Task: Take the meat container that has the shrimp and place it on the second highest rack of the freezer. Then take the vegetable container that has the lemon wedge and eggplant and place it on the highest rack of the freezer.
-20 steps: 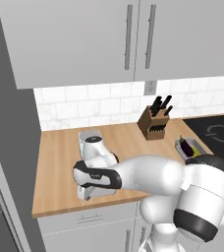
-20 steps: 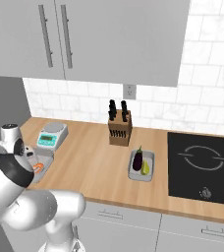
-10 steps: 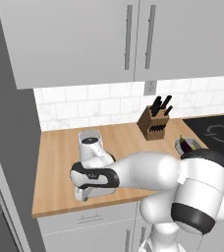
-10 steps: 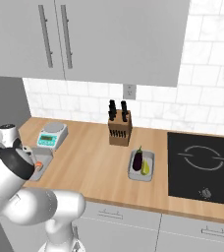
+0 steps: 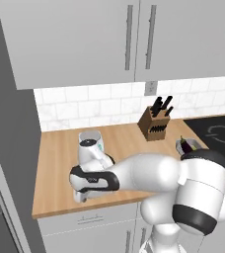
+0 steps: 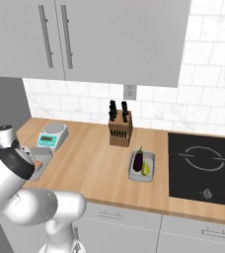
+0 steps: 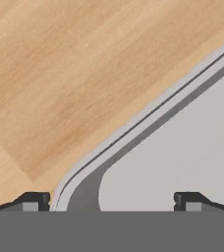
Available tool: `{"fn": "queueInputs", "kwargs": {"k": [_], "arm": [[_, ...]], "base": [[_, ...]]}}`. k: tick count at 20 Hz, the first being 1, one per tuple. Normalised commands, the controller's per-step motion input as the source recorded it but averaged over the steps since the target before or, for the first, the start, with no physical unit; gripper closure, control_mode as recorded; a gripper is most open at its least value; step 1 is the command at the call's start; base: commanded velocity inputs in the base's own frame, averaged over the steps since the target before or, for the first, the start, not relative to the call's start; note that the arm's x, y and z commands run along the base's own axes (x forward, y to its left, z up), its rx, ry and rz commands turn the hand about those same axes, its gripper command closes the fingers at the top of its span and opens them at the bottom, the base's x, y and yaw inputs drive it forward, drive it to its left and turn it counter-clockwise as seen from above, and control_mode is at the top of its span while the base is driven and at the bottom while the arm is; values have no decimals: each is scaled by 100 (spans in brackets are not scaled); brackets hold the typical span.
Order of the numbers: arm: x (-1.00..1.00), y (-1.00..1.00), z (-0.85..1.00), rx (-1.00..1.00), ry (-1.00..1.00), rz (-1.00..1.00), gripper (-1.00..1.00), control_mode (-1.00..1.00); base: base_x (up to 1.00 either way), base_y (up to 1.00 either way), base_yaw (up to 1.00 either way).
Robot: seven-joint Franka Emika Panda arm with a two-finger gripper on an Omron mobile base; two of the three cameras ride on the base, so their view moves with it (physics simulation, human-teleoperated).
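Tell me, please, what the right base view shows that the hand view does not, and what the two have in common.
Right base view alone: the knife block, the scale, the cooktop, and a tray holding an eggplant and lemon wedge. Hand view alone: the open gripper low over a grey container's rim. Both: the wooden counter.

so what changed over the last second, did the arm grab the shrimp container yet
Not yet. The arm has sunk a little lower over the shrimp container at the counter's left end. The gripper is still open, its fingertips straddling the container's rim without closing. The eggplant and lemon container, knife block and scale stayed put.
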Motion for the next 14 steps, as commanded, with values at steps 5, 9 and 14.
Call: {"fn": "queueInputs", "kwargs": {"k": [5,9,14], "arm": [[0,0,-25,-1,-7,0,100,-100],[0,0,-16,-1,-6,0,100,-100],[0,0,-8,0,-1,0,100,-100]], "base": [[0,0,0],[0,0,0],[0,0,0]]}}
